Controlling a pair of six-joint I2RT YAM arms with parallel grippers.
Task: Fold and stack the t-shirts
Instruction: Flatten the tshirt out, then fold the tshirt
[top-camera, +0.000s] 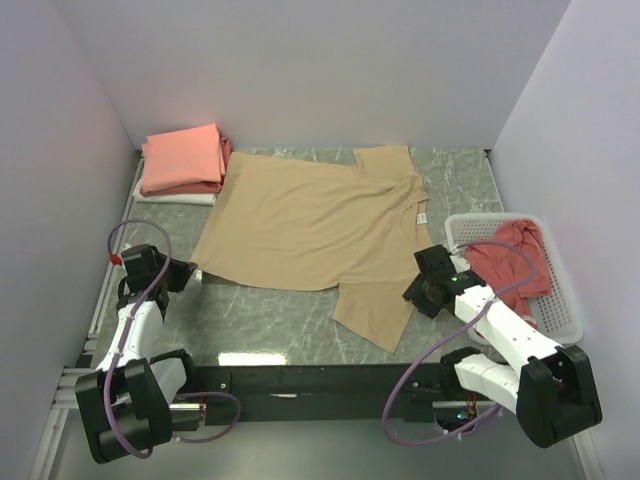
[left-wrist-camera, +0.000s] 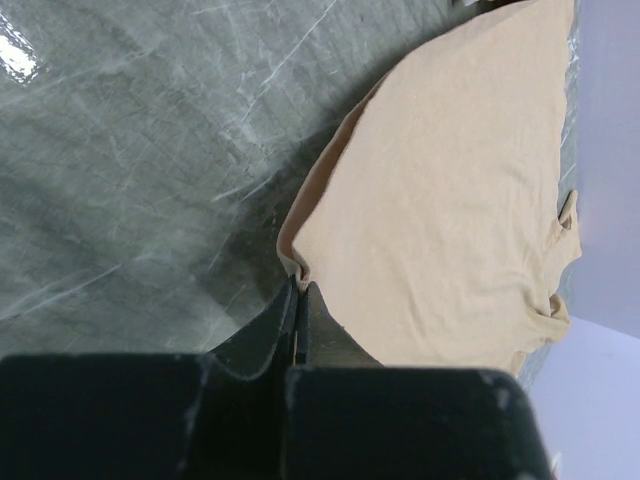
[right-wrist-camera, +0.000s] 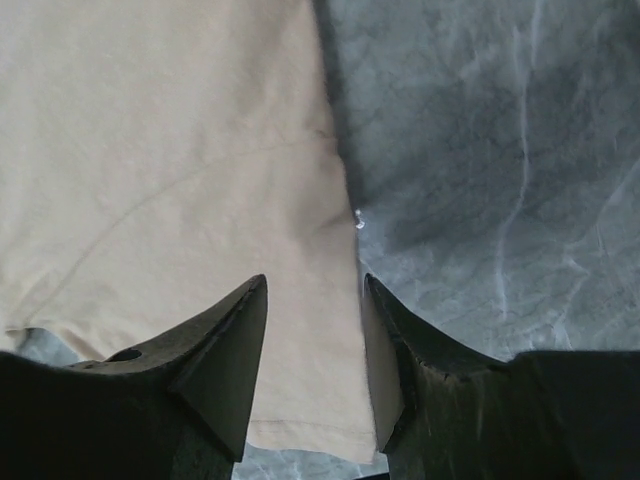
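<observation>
Tee (top-camera: 300, 220) lay lengthwise between my arms, my left gripper (left-wrist-camera: 298, 288) clamped on its hem corner (left-wrist-camera: 290, 250) and my right gripper (right-wrist-camera: 315, 285) open astride the near sleeve (top-camera: 375, 310).

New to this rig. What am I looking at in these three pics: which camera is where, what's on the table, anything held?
These are two small robot arms bolted at the table's near edge, each ending in a two-finger gripper. The wide picture comes from a fixed camera above and behind them. The two close-ups come from cameras on the wrists, looking past each arm's own fingers. On the table a tan t-shirt lies spread out. At the back left sits a folded stack, salmon-pink on top, white at the bottom. At the right, a white basket holds a crumpled dusty red t-shirt. The left gripper is shut, pinching the tan shirt's edge. The right gripper is open, straddling the shirt's edge and gripping nothing.
</observation>
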